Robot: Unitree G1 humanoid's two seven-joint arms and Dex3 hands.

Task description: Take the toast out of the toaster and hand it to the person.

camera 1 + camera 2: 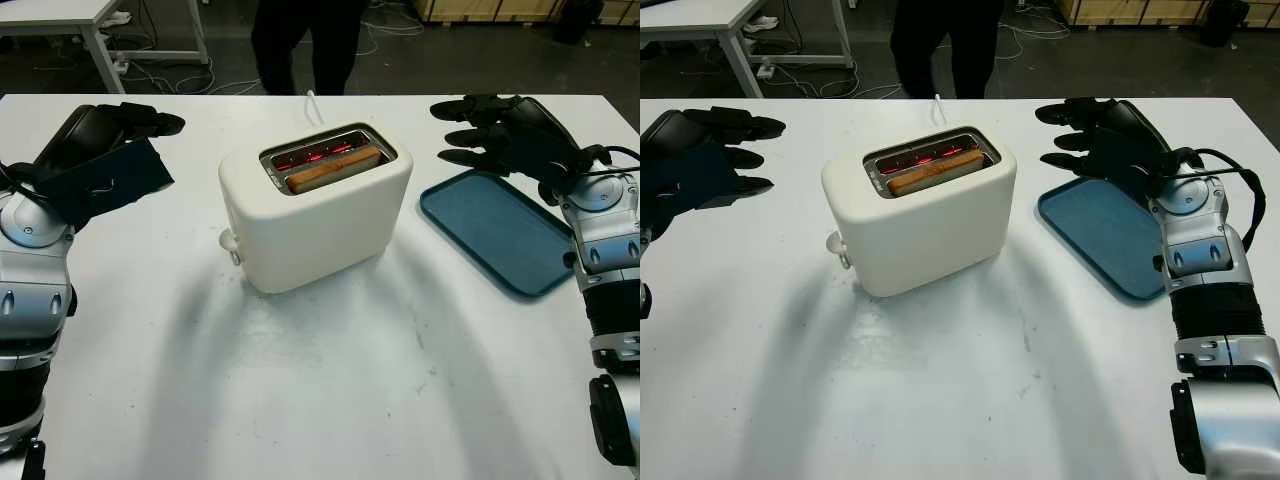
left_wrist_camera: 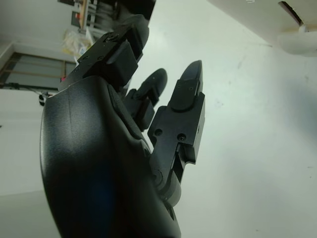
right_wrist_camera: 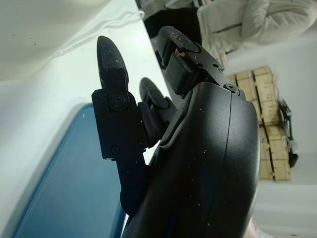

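Sitting in the toaster (image 1: 315, 215), toast (image 1: 333, 168), both hands open, left hand (image 1: 105, 150), right hand (image 1: 505, 135) above blue tray (image 3: 69, 188).

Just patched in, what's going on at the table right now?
Nothing is being handled yet. The toast sits in the front slot of the white toaster in the middle of the table, with the elements glowing red in the slot behind it. The left hand is open, to the left of the toaster; the right hand is open, over the far end of the blue tray. A person stands at the far side of the table.
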